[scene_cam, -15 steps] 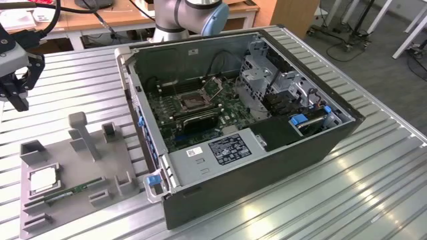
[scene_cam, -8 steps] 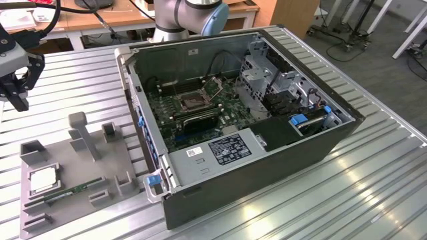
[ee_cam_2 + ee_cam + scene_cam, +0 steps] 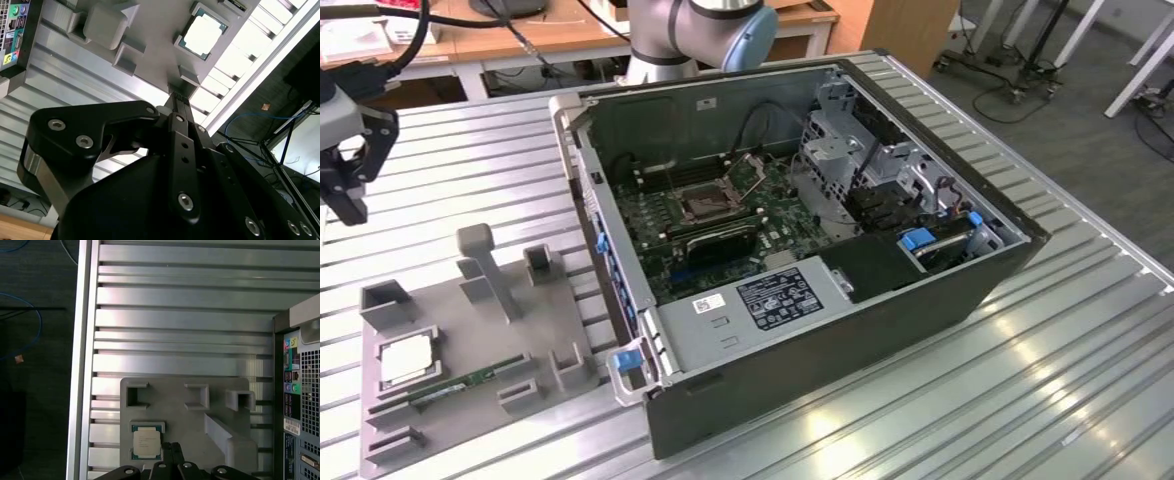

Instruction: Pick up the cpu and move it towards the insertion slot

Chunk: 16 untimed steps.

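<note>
The cpu (image 3: 403, 358) lies flat in its square pocket on the grey holder tray (image 3: 454, 335), towards the exterior view's left, with the green memory stick (image 3: 454, 386) just beside it. My pincer (image 3: 172, 446) hangs above the tray near the chip, not touching it, fingers drawn together on nothing. The insertion slot (image 3: 716, 202) sits well apart, inside the open computer case (image 3: 854, 340). By my reckoning none of the job is done: the chip is not yet grasped, lifted or carried

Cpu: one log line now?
silvery square cpu: in grey tray pocket, ungrasped | black gripper: shut, empty, near tray | insertion slot: inside open case
</note>
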Tool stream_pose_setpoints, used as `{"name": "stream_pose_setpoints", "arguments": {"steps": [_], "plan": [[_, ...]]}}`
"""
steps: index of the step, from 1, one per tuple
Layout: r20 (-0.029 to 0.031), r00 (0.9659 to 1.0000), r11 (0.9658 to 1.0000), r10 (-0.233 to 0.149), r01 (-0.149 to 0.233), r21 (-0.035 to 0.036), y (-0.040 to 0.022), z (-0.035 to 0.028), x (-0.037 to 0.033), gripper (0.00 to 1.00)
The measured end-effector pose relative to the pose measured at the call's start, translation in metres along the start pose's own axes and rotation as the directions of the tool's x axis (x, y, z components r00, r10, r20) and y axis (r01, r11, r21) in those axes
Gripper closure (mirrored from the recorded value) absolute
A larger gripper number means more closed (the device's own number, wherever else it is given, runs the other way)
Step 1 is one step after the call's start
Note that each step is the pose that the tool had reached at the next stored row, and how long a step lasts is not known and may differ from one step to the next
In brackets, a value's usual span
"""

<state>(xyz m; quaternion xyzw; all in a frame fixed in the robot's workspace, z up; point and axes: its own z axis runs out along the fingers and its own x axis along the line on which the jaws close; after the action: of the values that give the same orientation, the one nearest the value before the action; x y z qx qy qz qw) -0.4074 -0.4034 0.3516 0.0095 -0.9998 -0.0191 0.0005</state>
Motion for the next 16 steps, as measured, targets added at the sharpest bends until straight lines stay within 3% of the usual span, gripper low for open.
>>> {"name": "stream_pose_setpoints", "arguments": {"steps": [6, 16], "plan": [[0.0002, 1.0000, 1.0000, 0.000, 0.000, -0.0001, -0.0004, 0.0015, 0.0084, 0.89], [-0.0001, 1.0000, 1.0000, 0.000, 0.000, 0.0001, -0.0038, 0.0083, 0.0109, 0.89]]}}
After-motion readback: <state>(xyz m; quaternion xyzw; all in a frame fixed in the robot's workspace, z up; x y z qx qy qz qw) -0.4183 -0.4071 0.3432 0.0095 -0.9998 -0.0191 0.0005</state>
